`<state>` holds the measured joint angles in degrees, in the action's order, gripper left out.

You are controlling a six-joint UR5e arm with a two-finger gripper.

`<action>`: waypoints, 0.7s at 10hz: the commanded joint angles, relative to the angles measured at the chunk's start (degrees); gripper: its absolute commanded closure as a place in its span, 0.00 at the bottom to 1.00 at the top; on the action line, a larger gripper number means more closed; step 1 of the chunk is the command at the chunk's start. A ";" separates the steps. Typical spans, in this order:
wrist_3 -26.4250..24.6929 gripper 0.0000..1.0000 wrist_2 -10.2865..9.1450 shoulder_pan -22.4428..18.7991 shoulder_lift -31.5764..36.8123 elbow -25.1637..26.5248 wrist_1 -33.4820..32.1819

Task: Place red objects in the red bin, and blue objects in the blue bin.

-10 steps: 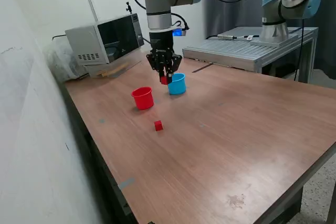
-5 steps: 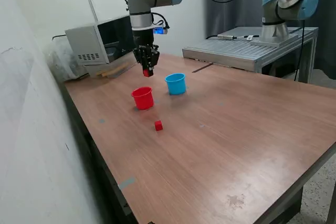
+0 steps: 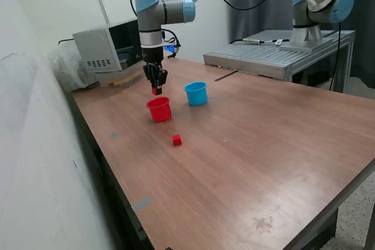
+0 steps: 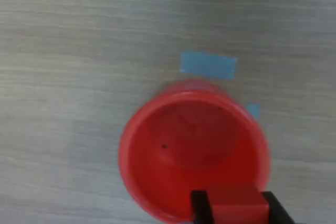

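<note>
A second red cube (image 3: 177,140) is lying nearest the camera on the wooden surface (image 3: 252,162), apart from both cups. Just beyond it, the red bin (image 3: 159,109) is standing upright w/ its interior looking empty in the wrist view (image 4: 191,156); strips of blue tape (image 4: 208,65) are sticking to the surface beside it. The gripper (image 3: 156,89) is hanging directly over the red bin, clamped on a red cube (image 3: 156,91), w/ the cube (image 4: 234,203) showing between dark fingertips (image 4: 198,205) at the cup's rim. The blue bin (image 3: 196,93) is sitting to the exterior view's right of the red one. Farther back, a microwave (image 3: 111,48) is resting at the surface's far-left corner.
</note>
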<state>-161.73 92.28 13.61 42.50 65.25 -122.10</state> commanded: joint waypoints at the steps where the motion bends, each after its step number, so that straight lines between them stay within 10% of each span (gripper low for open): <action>1: -1.13 1.00 0.18 0.71 -2.06 -0.56 -2.18; 3: -1.57 1.00 0.01 0.89 -2.34 -0.30 -2.18; 4: -1.57 0.00 0.09 0.89 -2.33 -0.30 -2.09; 7: -1.66 0.00 2.73 1.15 -2.60 -2.13 -2.01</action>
<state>-163.34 93.86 14.58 40.09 64.18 -124.17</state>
